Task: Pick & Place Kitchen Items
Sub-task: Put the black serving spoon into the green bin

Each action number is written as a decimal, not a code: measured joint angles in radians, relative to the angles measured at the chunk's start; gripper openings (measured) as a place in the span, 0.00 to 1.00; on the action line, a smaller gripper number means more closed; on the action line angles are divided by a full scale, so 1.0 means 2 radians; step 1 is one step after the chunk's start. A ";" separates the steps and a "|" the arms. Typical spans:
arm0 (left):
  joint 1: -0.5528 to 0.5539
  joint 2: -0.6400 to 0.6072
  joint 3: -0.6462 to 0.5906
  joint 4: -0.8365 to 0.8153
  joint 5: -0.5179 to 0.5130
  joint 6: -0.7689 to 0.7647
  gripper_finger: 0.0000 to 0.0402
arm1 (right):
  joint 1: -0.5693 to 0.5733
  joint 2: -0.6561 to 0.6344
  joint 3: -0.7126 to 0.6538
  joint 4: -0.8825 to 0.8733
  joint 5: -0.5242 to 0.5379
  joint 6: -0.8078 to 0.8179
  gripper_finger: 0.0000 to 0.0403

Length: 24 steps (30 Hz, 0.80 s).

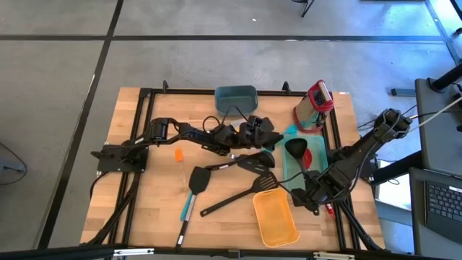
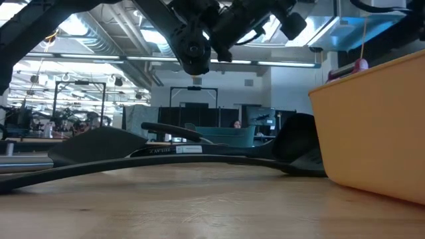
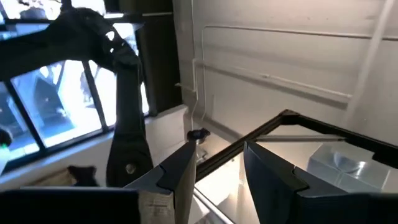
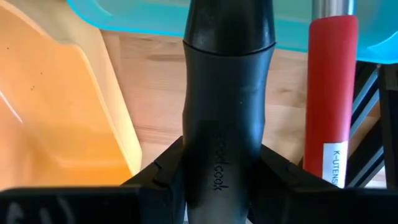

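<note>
My right gripper [image 1: 312, 193] is near the table's right front, pointing down, shut on a black utensil handle [image 4: 227, 93] that runs up over the rim of the teal tray [image 1: 289, 173]. A black ladle bowl [image 1: 294, 146] lies in that tray. Beside the handle sits a red handle [image 4: 329, 93]. My left gripper [image 1: 254, 132] hangs above the table's middle, tipped upward. In its wrist view its fingers [image 3: 180, 180] stand apart with nothing between them. Black turners [image 1: 249, 162] and a teal-handled spatula [image 1: 196, 180] lie flat on the wood. My right gripper pinches the black handle [image 4: 225, 168] between its two fingers, on the lettered stretch near the handle's free end. The fingers come from above and lie across the handle. The handle's far part passes over the teal tray's near rim. Whether it is lifted clear I cannot tell.
An orange bin [image 1: 274, 218] stands right beside my right gripper, toward the near edge. A teal bin [image 1: 236, 97] and a red-and-white item [image 1: 316, 105] stand at the far edge. A small orange piece [image 1: 178, 153] lies left of centre. Bare wood shows at the left.
</note>
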<state>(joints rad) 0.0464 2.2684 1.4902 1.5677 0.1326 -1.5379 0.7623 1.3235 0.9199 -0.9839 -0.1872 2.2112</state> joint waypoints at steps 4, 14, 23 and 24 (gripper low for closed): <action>0.000 -0.001 0.000 -0.002 -0.011 0.007 0.32 | -0.007 0.000 0.000 0.006 -0.002 -0.003 0.31; -0.005 -0.002 0.006 -0.001 -0.027 0.023 0.32 | -0.033 0.000 0.000 0.004 -0.015 -0.044 0.31; -0.012 -0.002 0.078 0.000 0.016 0.046 0.32 | -0.047 0.000 0.000 -0.003 -0.019 -0.065 0.31; -0.011 -0.002 0.086 0.000 0.021 0.045 0.32 | -0.047 0.000 0.000 -0.005 -0.020 -0.066 0.31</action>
<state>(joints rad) 0.0240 2.2639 1.6632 1.5667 0.1738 -1.4487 0.6675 1.3235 0.9199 -0.9932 -0.2270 2.0790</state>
